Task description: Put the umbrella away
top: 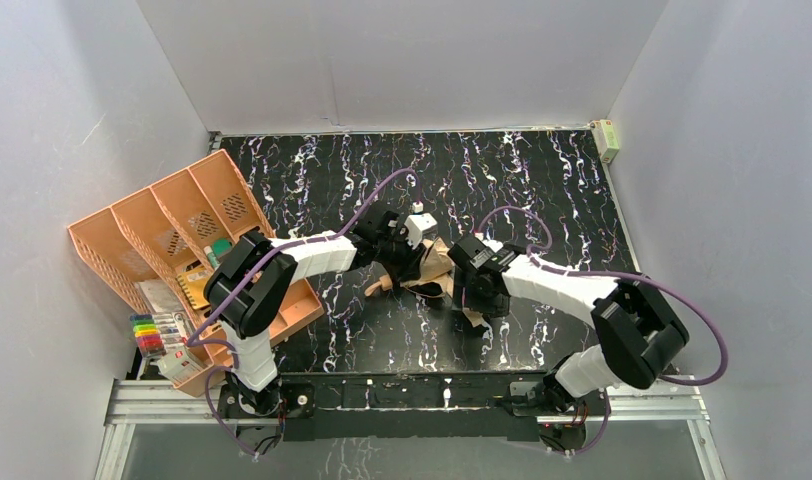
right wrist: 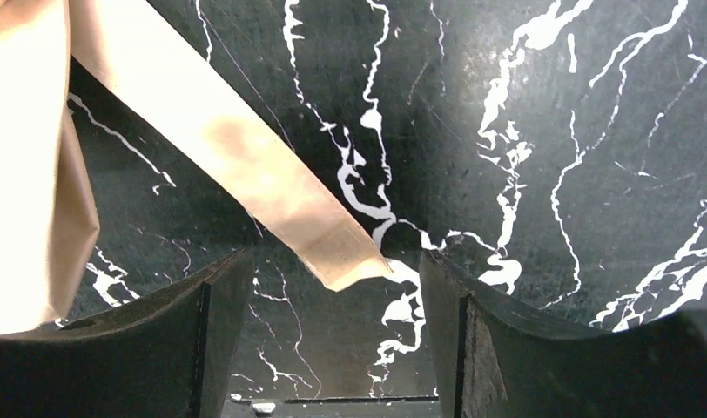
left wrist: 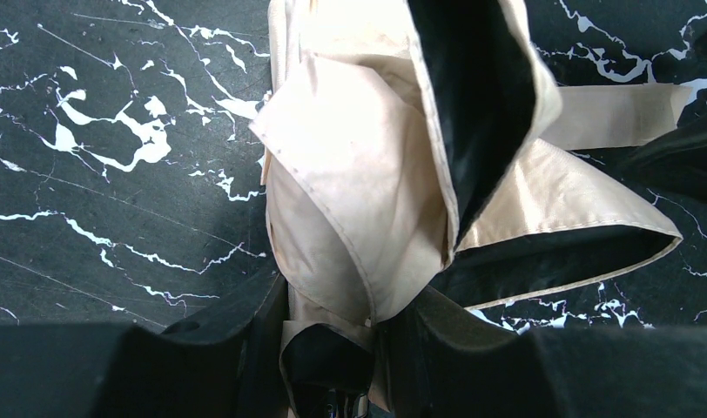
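One umbrella point(top: 432, 265) lies loosely bunched on the middle of the bench point(top: 542, 180), between the two arms. The left fingers point(left wrist: 472, 357) are clenched on its tan and black folds. The right fingers point(right wrist: 202, 340) are released, spread wide apart, with the tip of the single strap point(right wrist: 245, 174) lying between them untouched. One orange organizer point(top: 182, 230) sits at the left edge.

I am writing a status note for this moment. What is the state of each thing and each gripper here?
umbrella: collapsed, canopy loose, not wrapped.
strap: unfastened, its end free.
left gripper: shut on the umbrella's canopy.
right gripper: open, holding nothing.
orange desk organizer: partly filled.
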Controlling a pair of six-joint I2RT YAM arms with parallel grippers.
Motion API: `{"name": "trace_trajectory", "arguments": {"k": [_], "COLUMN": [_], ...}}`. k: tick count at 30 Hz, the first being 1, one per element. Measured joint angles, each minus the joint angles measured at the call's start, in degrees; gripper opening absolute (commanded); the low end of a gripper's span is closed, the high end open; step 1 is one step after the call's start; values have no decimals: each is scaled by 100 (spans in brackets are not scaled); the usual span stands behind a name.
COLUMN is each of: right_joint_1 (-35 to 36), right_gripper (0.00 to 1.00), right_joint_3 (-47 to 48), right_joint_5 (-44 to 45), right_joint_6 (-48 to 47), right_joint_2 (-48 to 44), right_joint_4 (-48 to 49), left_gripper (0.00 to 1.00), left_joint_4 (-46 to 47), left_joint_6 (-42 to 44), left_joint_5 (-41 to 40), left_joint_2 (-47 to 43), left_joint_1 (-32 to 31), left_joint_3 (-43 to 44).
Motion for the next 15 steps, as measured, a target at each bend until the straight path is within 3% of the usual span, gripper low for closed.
{"name": "trace_trajectory", "arguments": {"k": [6, 15], "right_joint_1": [-22, -42], "right_gripper": [67, 41], "right_joint_3": [90, 103], "right_joint_5": [-11, -24], "right_joint_6": [-210, -249], "right_joint_2": [396, 448], "right_joint_4": [79, 70], "left_gripper": [0, 0], "left_joint_4": [-11, -20], "left_joint_6": [26, 44], "left_joint_5": [-4, -7], "left_joint_2": [-4, -7], "left_joint_1": [0, 0], "left_joint_3": [0, 0]}}
